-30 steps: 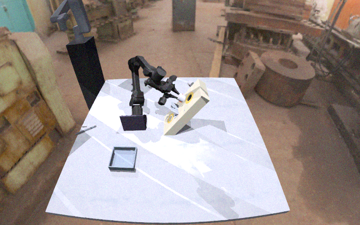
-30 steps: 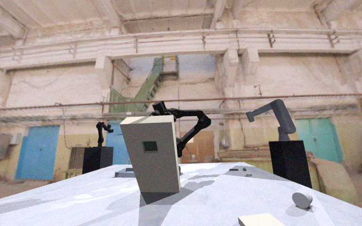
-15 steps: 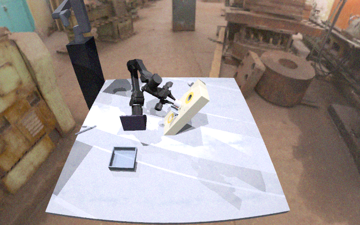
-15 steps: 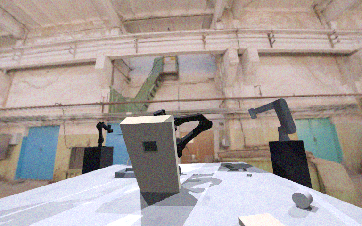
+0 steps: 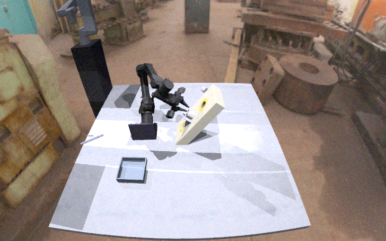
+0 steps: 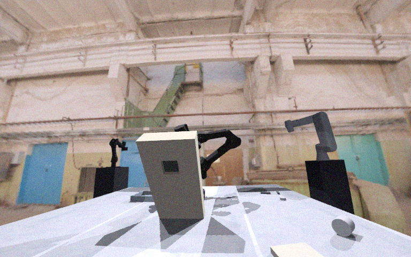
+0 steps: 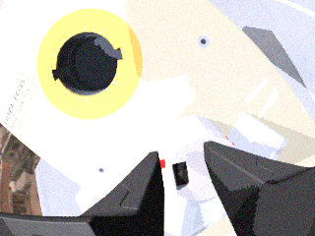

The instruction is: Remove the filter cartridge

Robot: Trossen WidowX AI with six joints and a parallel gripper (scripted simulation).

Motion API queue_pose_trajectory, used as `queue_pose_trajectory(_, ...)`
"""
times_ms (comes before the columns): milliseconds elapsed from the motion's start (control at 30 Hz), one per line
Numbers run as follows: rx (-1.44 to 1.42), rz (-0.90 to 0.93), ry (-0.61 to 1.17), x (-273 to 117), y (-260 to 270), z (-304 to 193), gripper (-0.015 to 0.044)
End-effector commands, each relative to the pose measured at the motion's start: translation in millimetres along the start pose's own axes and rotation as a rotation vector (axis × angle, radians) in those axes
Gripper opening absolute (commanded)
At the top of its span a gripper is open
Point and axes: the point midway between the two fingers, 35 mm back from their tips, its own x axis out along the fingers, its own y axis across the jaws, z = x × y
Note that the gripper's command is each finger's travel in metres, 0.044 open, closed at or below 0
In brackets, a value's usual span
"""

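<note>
The cream service panel (image 5: pixel 196 125) (image 6: pixel 181 194) (image 7: pixel 169 29) leans back on the table. Its upper yellow ring (image 5: pixel 200 108) (image 7: pixel 130 64) surrounds an empty dark socket. The white filter cartridge (image 5: pixel 190 114) (image 7: pixel 196 162) is out of the socket, lower down in front of the panel face; one dark slot shows and red marks flank it. My gripper (image 5: pixel 188 109) (image 7: pixel 181 155) stands slightly open with its tips just over the cartridge. The left fingertip is clear of the visible slot; the right finger hides part of the cartridge. Contact there is unclear. The tray (image 5: pixel 131 181) (image 6: pixel 142 198) is empty.
A lower yellow ring (image 5: pixel 180 128) is on the panel below the cartridge. A grey cylinder (image 6: pixel 343 226) and a cream block (image 6: pixel 295 249) lie behind the panel. A thin rod (image 5: pixel 91 139) lies at the table's left edge. Another arm stands on a black pedestal (image 5: pixel 92 71) (image 6: pixel 328 184).
</note>
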Motion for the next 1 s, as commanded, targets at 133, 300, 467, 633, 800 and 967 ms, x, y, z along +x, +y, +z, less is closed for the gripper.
queue_pose_trajectory(133,-0.012,0.010,-0.001,-4.7,24.6,25.1,0.0109)
queue_pose_trajectory(300,-0.012,0.010,-0.001,-9.4,50.4,53.0,0.0109)
queue_pose_trajectory(467,-0.016,0.008,-0.002,-16.9,57.4,62.0,0.0188)
queue_pose_trajectory(633,-0.027,0.007,-0.008,-46.4,82.2,90.1,0.0319)
queue_pose_trajectory(800,-0.040,0.003,-0.005,-54.4,87.7,95.7,0.0398)
queue_pose_trajectory(967,-0.336,-0.103,0.142,-29.9,50.7,60.0,0.0305)
